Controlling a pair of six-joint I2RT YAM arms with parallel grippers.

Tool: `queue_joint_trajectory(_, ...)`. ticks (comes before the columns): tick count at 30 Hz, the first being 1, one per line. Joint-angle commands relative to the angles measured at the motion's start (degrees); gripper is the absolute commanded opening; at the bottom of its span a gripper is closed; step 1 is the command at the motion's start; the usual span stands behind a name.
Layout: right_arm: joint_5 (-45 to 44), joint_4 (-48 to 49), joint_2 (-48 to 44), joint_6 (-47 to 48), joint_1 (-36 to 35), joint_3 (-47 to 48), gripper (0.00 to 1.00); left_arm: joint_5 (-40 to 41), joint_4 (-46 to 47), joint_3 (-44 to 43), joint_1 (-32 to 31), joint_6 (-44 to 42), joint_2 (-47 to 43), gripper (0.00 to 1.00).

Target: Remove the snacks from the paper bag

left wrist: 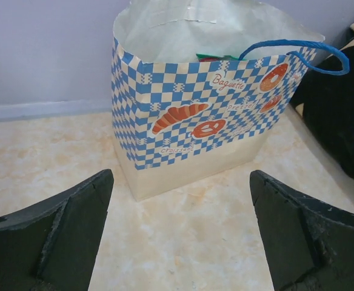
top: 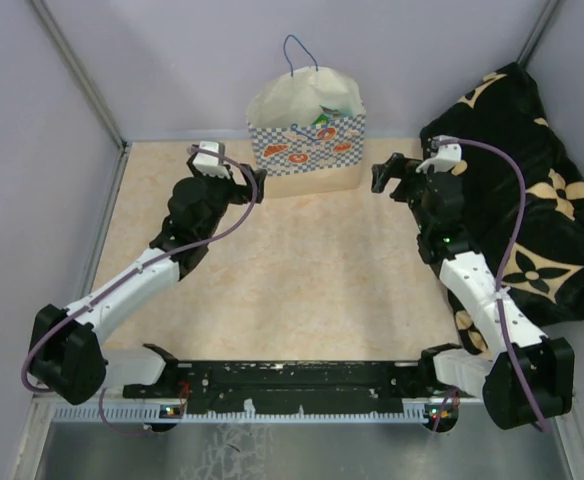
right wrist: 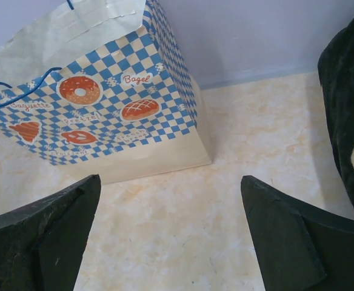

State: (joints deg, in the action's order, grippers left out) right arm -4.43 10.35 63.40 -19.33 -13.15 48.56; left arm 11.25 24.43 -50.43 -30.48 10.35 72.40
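At back of bench (top: 302, 290), paper bag (top: 307, 140) stands upright, mouth open, snacks (left wrist: 216, 57) peeking inside. Left arm (top: 197, 210), right arm (top: 442, 215) flank it, both jaws spread wide, empty. Advice: one steadies rim, other dips straight down from above.

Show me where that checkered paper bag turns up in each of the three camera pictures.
Top external: the paper bag stands at top centre.
Left wrist: the paper bag fills the upper middle.
Right wrist: the paper bag sits in the upper left.
Shared landmark: the black cloth with tan flowers lies to the bag's right in every view, at the right edge of the left wrist and right wrist pictures.
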Motion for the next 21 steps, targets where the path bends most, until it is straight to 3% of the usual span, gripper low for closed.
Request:
queue_joint_trajectory(1,1.68,4.7,0.01,-1.72,-0.48,2.69,0.99,0.95,-1.26,-2.97,-0.25,-9.38,0.86,1.0)
queue_joint_trajectory(3,2.39,6.27,-0.67,-2.1,-0.47,1.46,0.99,-1.92,4.58,-1.89,-0.24,-14.91,2.0,1.0)
queue_joint_trajectory(8,0.16,3.33,-0.97,-1.2,-0.47,1.93,0.99,-10.02,6.95,-2.79,-0.12,-20.7,1.49,1.0)
queue_joint_trajectory(10,-1.74,0.87,-0.38,-1.48,-0.46,3.5,0.99,-23.41,3.83,-2.2,0.17,-25.78,-0.62,1.0)
queue_joint_trajectory(13,-2.14,-0.35,0.07,-2.19,-0.49,4.6,0.99,-48.24,-12.07,-5.94,0.87,-35.25,-3.22,1.0)
queue_joint_trajectory(15,-3.16,-1.17,0.19,-2.61,-0.5,5.39,0.99,-58.37,-16.51,-7.34,3.36,-36.0,-4.75,1.0)
queue_joint_trajectory(17,-4.19,-2.76,0.63,-2.85,-0.51,6.75,0.99,-55.41,-11.96,-5.92,4.12,-32.15,-6.46,1.0)
queue_joint_trajectory(19,-4.94,-4.62,0.73,-3.01,-0.54,7.82,0.99,-47.72,-5.85,-4.7,4.17,-26.27,-7.42,1.0)
queue_joint_trajectory(21,-7.87,-6.39,0.46,-2.96,-1.0,8.28,0.99,-38.15,-5.93,-6.9,4.21,-21.31,-6.5,1.0)
